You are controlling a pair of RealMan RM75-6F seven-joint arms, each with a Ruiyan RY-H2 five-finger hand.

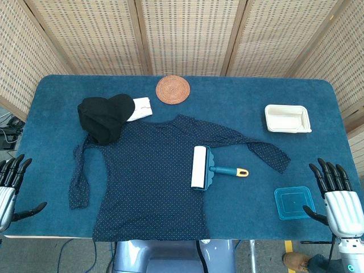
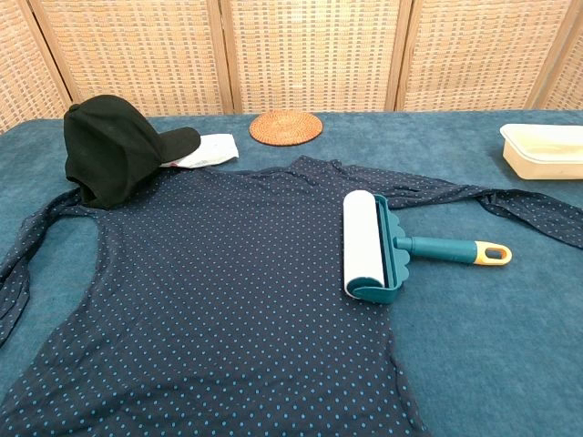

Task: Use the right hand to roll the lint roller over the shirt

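Note:
A dark blue dotted shirt lies spread flat on the blue table. On its right edge rests the lint roller, white drum on the cloth, teal handle with a yellow end pointing right. My right hand hovers at the table's front right corner, fingers spread and holding nothing, well to the right of the handle. At the front left edge my left hand is likewise open and empty. Neither hand shows in the chest view.
A black cap lies on the shirt's left shoulder beside a white cloth. A round woven coaster sits at the back. A white tray stands at the right, with a teal lid near my right hand.

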